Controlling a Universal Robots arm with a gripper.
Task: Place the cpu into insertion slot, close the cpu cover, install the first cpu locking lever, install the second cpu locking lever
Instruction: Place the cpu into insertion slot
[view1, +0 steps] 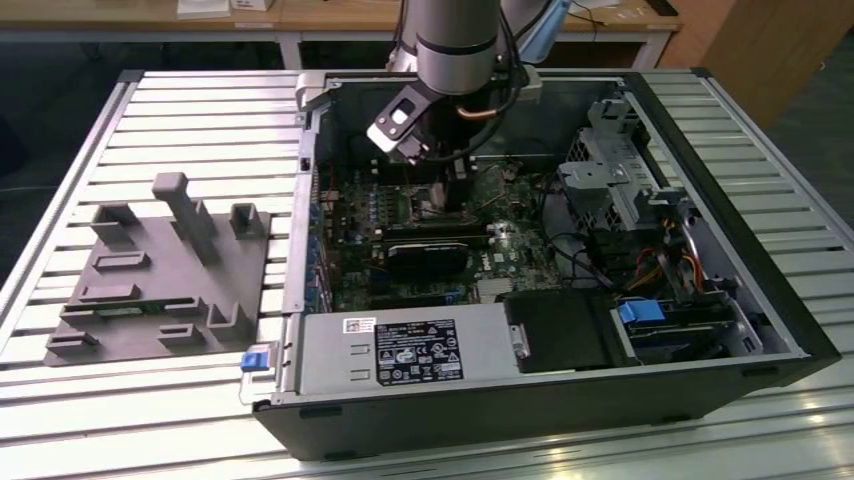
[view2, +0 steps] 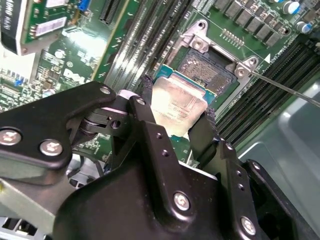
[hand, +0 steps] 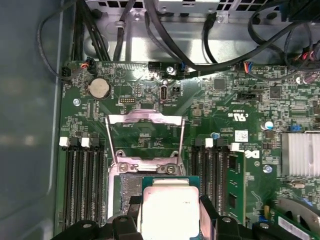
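- My tool (view2: 178, 100) grips the cpu (view2: 172, 114) by two opposite edges, silvery top facing the camera in both wrist views.
- Faint print marks the cpu lid; I cannot read it.
- The cpu hangs partly over the insertion slot (view2: 207, 70), whose dark pin field lies bare. It seems to be just above the slot, not seated, though contact is hard to judge.
- The first wrist view shows the cpu cover (hand: 145, 119) folded back beyond the slot, and a coin battery (hand: 99, 88) on the green circuit board (hand: 220, 120).
- The exterior view shows the open computer case (view1: 534, 420) on the slatted worktop (view1: 160, 100), holding the board, cables and a metal box with a black-and-white label (view1: 416, 352).
- A grey fixture (view1: 147, 270) sits beside the case, on the exterior view's left.
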